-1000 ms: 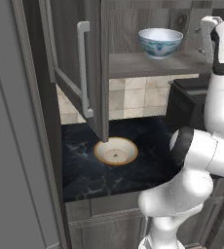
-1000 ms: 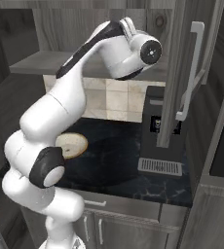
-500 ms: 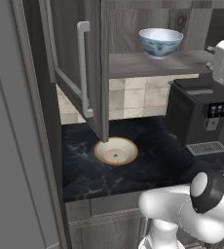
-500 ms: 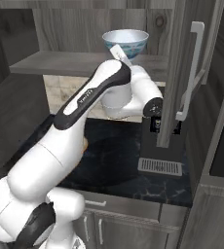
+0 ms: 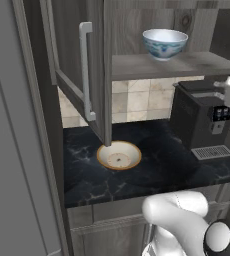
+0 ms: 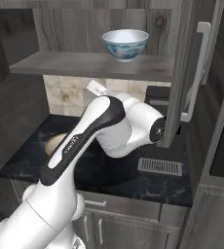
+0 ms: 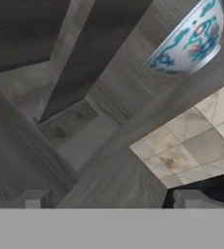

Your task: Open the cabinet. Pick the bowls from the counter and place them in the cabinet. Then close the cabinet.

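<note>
Cabinet [image 5: 162, 30] doors are swung open on both sides, each with a long silver bar handle [image 5: 86, 70]. On the wooden shelf [image 6: 94, 64] a deep white bowl with a blue pattern [image 5: 165, 43] is seen standing upright, near the middle of the shelf.

The gripper [image 7: 111, 200] is seen from the hand camera with its two finger tips set wide apart at the bottom of the picture, and nothing is held between them. The hand is rolled, so the scene appears tilted. The blue bowl [image 7: 189, 40] lies ahead of the hand and off to one side, well apart from the finger tips, with the shelf edge [image 7: 133, 127] running diagonally between hand and bowl. Beige backsplash tiles [image 7: 196, 146] are seen below the shelf, closer to the right-hand tip.

A cream bowl with an orange-brown rim [image 5: 119, 155] rests upright on the black counter [image 5: 162, 165], under the left door's lower corner and well apart from the hand. In the right base view this bowl [image 6: 55, 144] is partly hidden by the white arm [image 6: 104, 131]. A dark coffee machine [image 5: 199, 120] stands on the counter at the right, against the tiles.
</note>
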Robot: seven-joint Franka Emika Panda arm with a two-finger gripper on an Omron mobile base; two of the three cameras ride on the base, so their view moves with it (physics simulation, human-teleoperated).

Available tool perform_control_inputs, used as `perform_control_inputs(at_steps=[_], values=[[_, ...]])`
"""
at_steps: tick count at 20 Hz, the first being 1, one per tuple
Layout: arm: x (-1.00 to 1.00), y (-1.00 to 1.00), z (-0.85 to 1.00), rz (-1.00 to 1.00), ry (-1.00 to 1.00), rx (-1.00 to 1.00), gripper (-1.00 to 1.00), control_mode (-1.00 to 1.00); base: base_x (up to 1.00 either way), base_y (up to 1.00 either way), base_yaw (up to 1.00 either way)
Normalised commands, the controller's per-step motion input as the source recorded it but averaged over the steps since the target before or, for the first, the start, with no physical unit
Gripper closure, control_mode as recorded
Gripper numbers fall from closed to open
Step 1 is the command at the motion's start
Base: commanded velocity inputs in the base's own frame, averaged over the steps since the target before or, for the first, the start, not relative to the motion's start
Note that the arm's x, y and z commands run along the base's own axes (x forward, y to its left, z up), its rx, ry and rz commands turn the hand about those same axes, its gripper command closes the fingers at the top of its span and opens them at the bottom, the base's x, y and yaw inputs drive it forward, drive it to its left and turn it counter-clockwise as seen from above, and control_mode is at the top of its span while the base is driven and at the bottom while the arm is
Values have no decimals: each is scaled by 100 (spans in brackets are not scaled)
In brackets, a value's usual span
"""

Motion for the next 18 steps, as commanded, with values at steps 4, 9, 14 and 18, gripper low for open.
perform_control_inputs(at_steps=[4, 9, 14, 18], values=[[-90, 65, -84, 18, 2, -27, -100, -100, 0, 0, 0], [-44, 85, -70, 4, 0, -12, -100, -100, 0, 0, 0], [-3, 93, -42, -5, -1, 1, -100, -100, 0, 0, 0], [0, 23, -2, 0, 5, -4, -100, -100, 0, 0, 0]])
